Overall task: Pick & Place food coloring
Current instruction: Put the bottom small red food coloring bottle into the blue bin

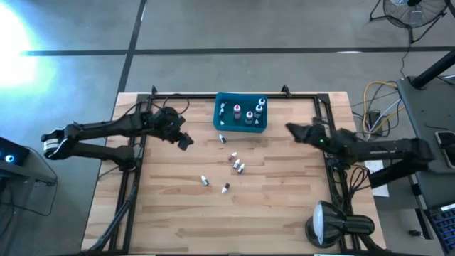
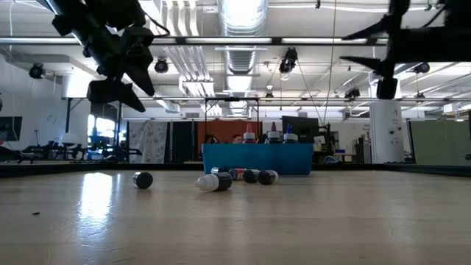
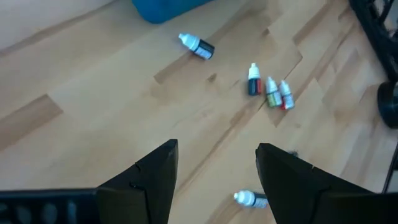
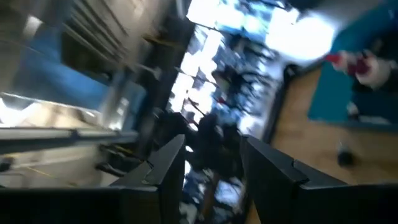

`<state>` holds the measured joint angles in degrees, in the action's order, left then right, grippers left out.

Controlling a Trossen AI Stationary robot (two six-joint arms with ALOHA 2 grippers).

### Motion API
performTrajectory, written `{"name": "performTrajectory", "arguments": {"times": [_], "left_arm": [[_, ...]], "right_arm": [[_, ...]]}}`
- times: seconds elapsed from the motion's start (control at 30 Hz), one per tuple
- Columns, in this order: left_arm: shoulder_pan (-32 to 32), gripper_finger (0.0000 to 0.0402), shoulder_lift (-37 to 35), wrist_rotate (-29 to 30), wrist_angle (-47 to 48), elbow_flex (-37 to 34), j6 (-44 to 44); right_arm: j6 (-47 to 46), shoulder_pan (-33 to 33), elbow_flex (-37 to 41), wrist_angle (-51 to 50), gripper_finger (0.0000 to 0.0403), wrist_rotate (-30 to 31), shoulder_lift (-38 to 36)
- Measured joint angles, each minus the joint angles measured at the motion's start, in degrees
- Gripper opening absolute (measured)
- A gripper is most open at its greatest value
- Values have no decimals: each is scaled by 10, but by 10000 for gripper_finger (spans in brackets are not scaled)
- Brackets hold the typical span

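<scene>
A teal bin (image 1: pixel 240 122) stands at the table's far middle with several food coloring bottles (image 1: pixel 250 114) upright inside it. Several more bottles lie loose on the wood in front of it: one near the bin (image 1: pixel 221 137), a close group of three, and two nearer ones (image 1: pixel 205 180) (image 1: pixel 226 188). My left gripper (image 1: pixel 186 140) hangs open above the table, left of the loose bottles, tilted down toward them; its wrist view shows the bottles (image 3: pixel 272 92) ahead of the fingers. My right gripper (image 1: pixel 291 129) is raised to the right of the bin, open with nothing between its fingers (image 4: pixel 212 142).
Black frame rails (image 1: pixel 135 171) run along the table's left, right and far edges. A round dark lamp-like object (image 1: pixel 330 224) sits at the near right corner. Bare wood (image 1: pixel 185 220) lies in front of the loose bottles.
</scene>
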<state>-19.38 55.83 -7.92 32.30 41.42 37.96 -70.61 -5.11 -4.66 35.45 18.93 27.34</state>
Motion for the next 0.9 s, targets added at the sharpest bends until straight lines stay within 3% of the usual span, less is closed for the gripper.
{"name": "performTrajectory", "arguments": {"times": [0.23,0.47,0.6,0.67,0.77,0.9], "left_arm": [[4,192,-2,5,-8,-5,18],[11,192,-3,16,-8,-5,24],[12,192,-3,51,-8,-5,29],[12,192,-3,54,-10,-5,31],[13,192,-3,62,-17,-5,31],[14,192,-2,104,-19,-5,54]], "right_arm": [[-46,0,-57,-57,148,-115,141],[-59,2,-92,-57,148,-183,228],[14,5,-132,-61,148,-254,275],[101,12,-164,-107,146,-284,300],[269,17,-229,-255,142,-365,344],[362,18,-321,-480,133,-347,420]]}}
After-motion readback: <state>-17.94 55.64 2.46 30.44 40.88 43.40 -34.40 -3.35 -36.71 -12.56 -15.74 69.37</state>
